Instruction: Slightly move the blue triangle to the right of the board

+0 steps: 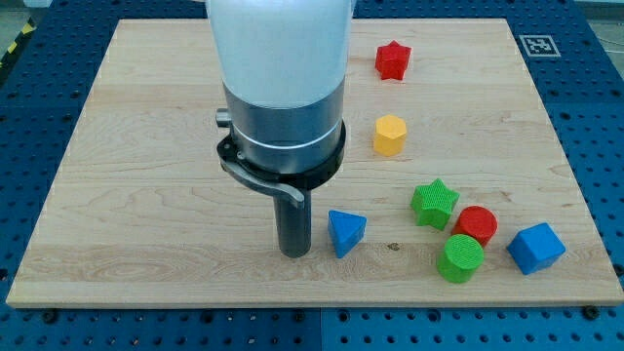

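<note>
The blue triangle (345, 232) lies on the wooden board (146, 195), near the view's bottom centre. My tip (294, 252) rests on the board just to the left of the blue triangle, with a narrow gap between them; I cannot tell if they touch. The arm's white and grey body rises above the tip and hides the board's top middle.
A red star (392, 60) sits at the view's top right and a yellow hexagon (389, 135) below it. At the bottom right are a green star (434, 203), a red cylinder (477, 224), a green cylinder (460, 257) and a blue cube (535, 248).
</note>
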`<state>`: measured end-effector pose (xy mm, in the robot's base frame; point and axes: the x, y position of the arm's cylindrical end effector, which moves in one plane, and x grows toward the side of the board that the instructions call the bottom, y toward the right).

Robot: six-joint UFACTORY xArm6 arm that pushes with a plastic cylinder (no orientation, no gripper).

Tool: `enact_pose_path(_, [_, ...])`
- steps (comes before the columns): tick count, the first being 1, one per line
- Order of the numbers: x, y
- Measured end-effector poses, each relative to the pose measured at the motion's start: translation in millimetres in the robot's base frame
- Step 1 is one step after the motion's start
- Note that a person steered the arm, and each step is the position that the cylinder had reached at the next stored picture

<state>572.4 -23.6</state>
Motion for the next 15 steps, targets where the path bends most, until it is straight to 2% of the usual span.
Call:
enact_pose_path(7, [0, -18])
enact_pose_path(11, [1, -124])
enact_pose_path(13, [1, -128])
enact_pose_path(15, [1, -105])
